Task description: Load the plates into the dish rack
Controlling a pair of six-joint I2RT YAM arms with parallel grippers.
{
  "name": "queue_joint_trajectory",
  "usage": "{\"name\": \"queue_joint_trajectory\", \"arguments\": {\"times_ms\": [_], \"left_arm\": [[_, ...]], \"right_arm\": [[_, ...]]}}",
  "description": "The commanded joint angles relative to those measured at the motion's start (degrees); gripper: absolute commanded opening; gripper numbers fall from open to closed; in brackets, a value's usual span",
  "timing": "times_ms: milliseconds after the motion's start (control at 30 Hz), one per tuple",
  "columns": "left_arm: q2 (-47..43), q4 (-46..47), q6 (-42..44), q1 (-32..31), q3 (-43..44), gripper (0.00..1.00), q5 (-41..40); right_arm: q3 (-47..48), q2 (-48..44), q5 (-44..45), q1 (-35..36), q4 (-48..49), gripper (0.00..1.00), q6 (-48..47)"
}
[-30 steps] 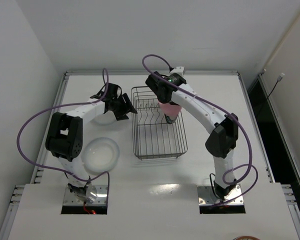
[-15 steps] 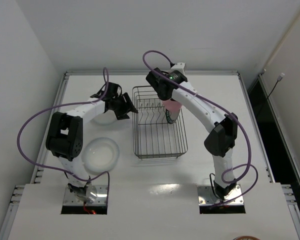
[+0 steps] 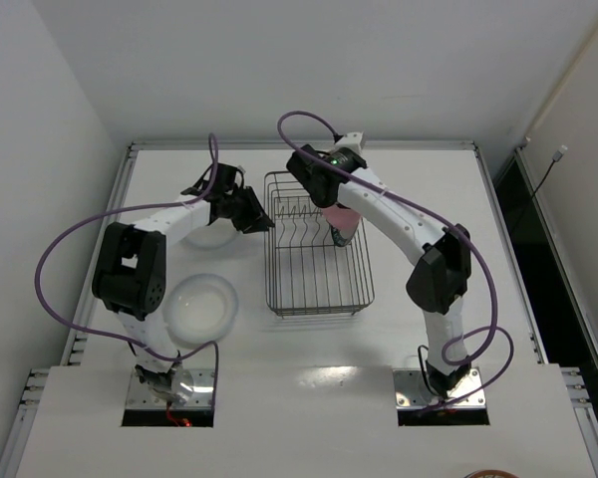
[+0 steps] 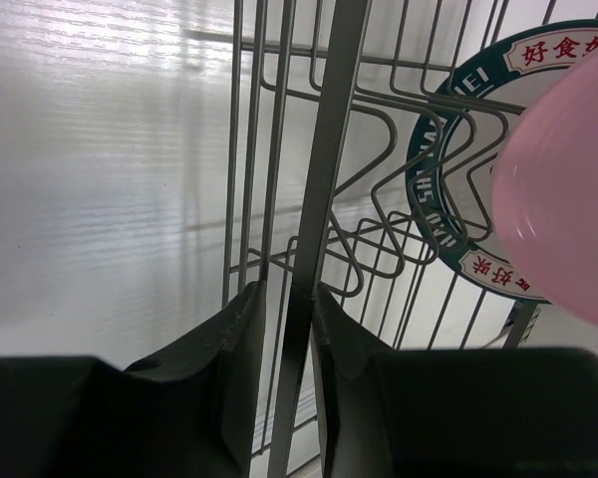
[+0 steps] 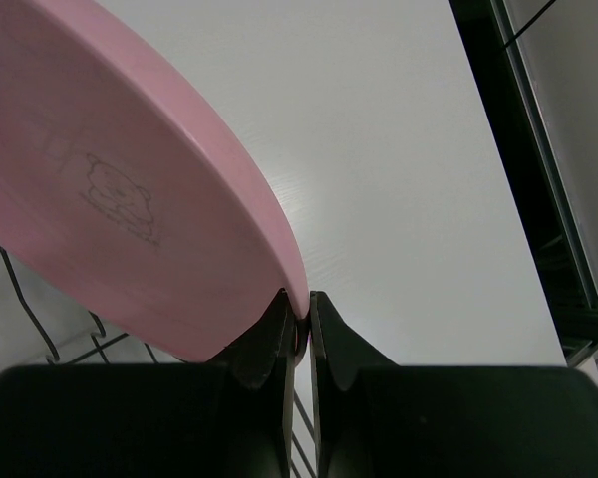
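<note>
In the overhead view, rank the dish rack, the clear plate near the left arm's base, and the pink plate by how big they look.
1. dish rack
2. clear plate
3. pink plate: tilted and partly hidden under the right arm, so it only looks smallest.

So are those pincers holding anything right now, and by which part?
The right pincer pinches the pink plate by its rim. The left pincer is closed on the dish rack, gripping the wire of its side rim.
</note>
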Motion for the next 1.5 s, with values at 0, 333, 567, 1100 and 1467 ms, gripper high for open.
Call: {"name": "queue_joint_trajectory", "arguments": {"times_ms": [0,333,567,1100,1467], "left_arm": [[-0.1,0.4,-0.3,0.0,0.3,0.2,0.6],[-0.1,1.0,-0.3,0.0,-0.3,0.2,2.2],[1.0,1.6,-0.3,0.0,-0.3,0.2,3.9],[1.6,1.1,0.2,0.0,0.9,0.2,6.4],[1.6,1.1,0.2,0.0,0.9,0.2,6.9]], "right_arm": [[-1.9,-2.0,3.9,-0.4,-5.3,0.0,2.4],[2.0,-1.1,4.0,1.2,-5.3,0.0,9.5],[1.5,-2.0,1.7,6.5,-5.3,0.0,17.5],[-14.0,-10.4,1.4,13.3,-5.3,0.0,33.9],[-19.0,-16.0,5.6,3.2,-5.3,0.0,33.3]]}}
